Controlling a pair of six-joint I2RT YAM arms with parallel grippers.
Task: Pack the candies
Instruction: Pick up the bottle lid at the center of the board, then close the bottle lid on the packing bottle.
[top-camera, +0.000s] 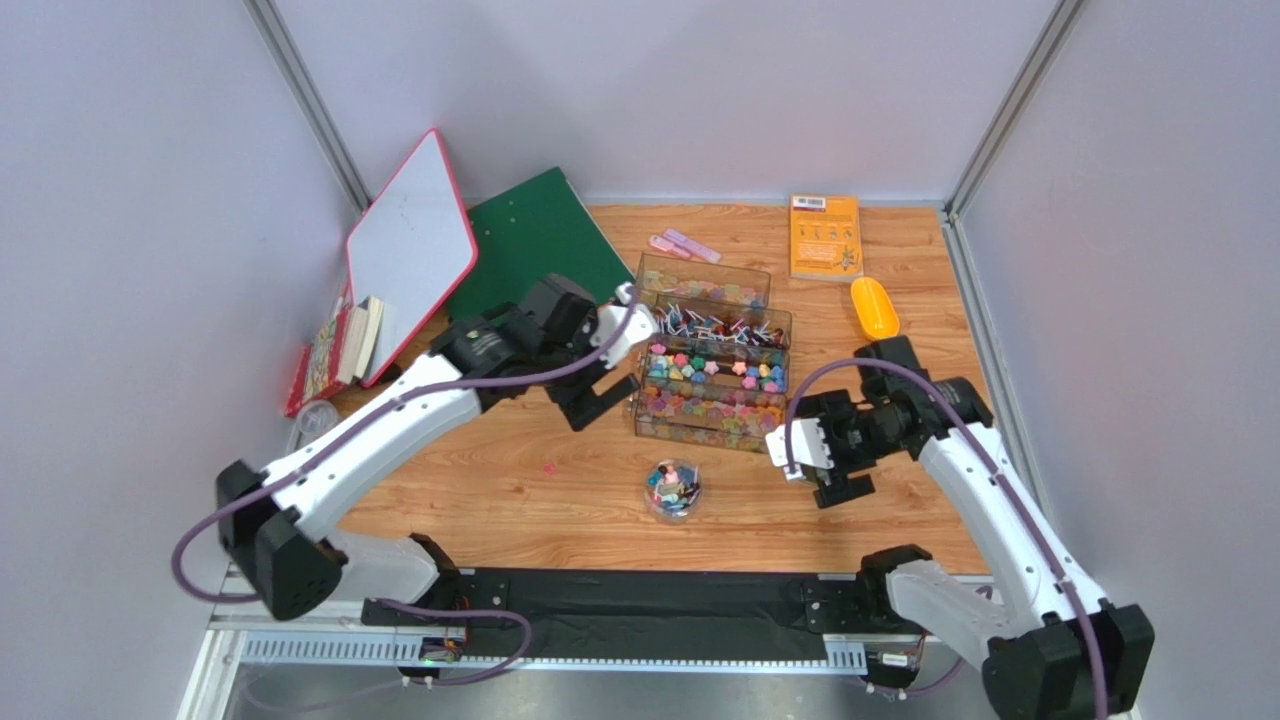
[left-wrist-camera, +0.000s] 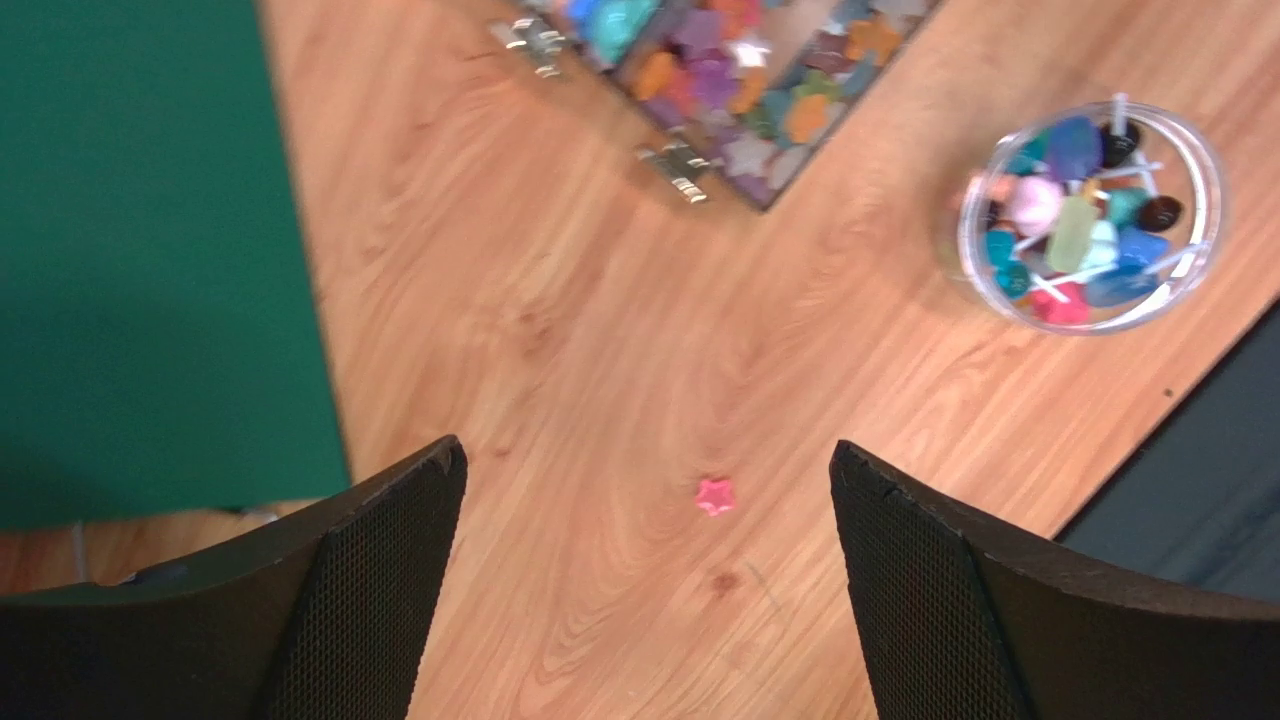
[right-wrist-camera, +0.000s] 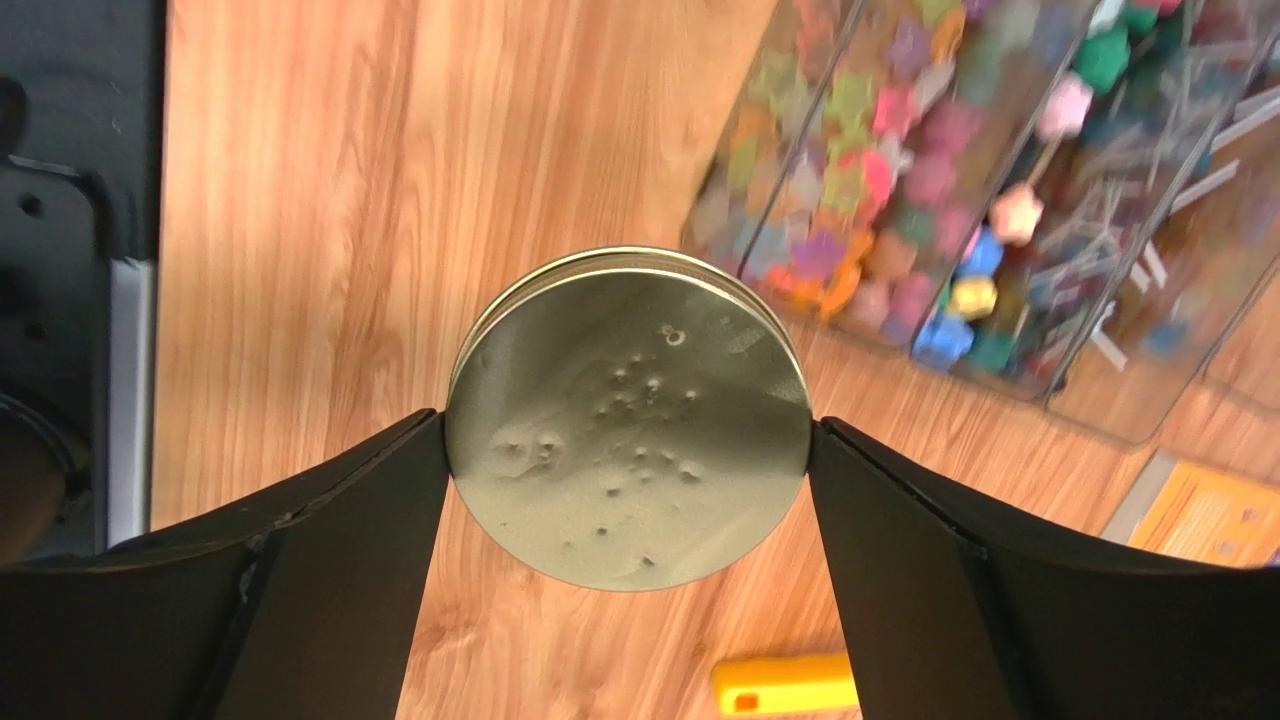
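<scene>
The candies, tiny coloured sweets, fill a clear compartment box (top-camera: 714, 360) (right-wrist-camera: 932, 195), and some lie with small sticks in a round clear jar (top-camera: 673, 488) (left-wrist-camera: 1089, 215). One pink star candy (left-wrist-camera: 715, 495) lies loose on the wood. My left gripper (left-wrist-camera: 646, 447) (top-camera: 598, 393) hovers open above that star, just left of the box. Right of the jar, my right gripper (right-wrist-camera: 631, 425) (top-camera: 827, 477) is shut on a round gold lid (right-wrist-camera: 628, 417), which touches both fingers and hangs above the table.
A yellow scoop (top-camera: 873, 308) (right-wrist-camera: 789, 683) lies right of the box, and an orange booklet (top-camera: 825, 237) lies behind it. A green folder (top-camera: 541, 240) (left-wrist-camera: 150, 255) and a red-framed whiteboard (top-camera: 409, 248) lean at the back left. A black strip (top-camera: 676, 600) lines the near edge.
</scene>
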